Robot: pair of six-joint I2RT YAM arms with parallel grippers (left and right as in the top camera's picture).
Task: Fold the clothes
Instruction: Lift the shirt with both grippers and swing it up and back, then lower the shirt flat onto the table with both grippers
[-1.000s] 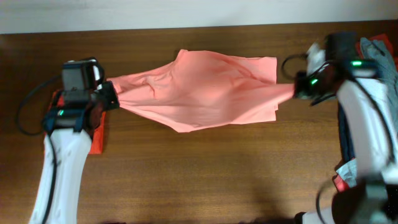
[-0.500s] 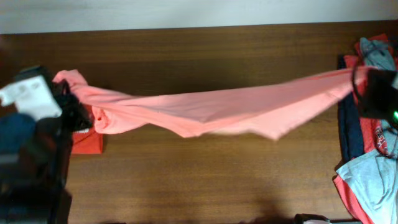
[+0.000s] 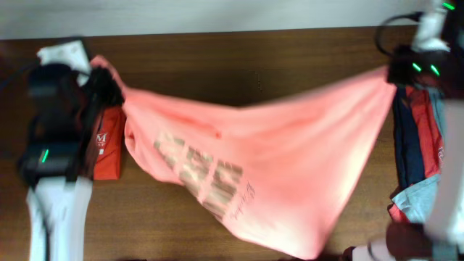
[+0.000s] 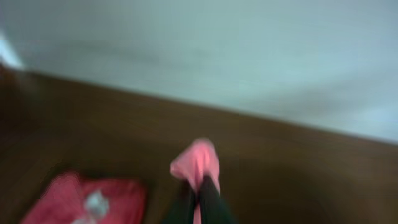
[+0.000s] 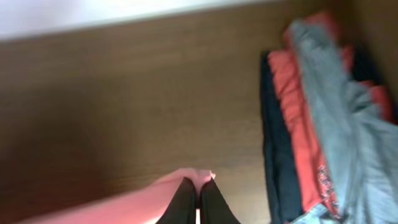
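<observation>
salmon-pink shirt (image 3: 290, 159) is hanging stretched betw. both claws across the middle of the surface (image 3: 239, 51), print side up, lower edge drooping toward the near side. left claw (image 3: 107, 81) is pinching a corner at far left, jaws closed on cloth. right claw (image 3: 395, 71) is doing likewise at far right. risks: pinch is looking thin in both wrist views, so a hard pull may be slipping a corner out. shirt is hanging close to the red folded shirt (image 3: 109, 148) at left and the pile of clothes (image 3: 420, 145) at right, so careless lowering may be dragging either. frames are blurring; grip depth unclear.
</observation>
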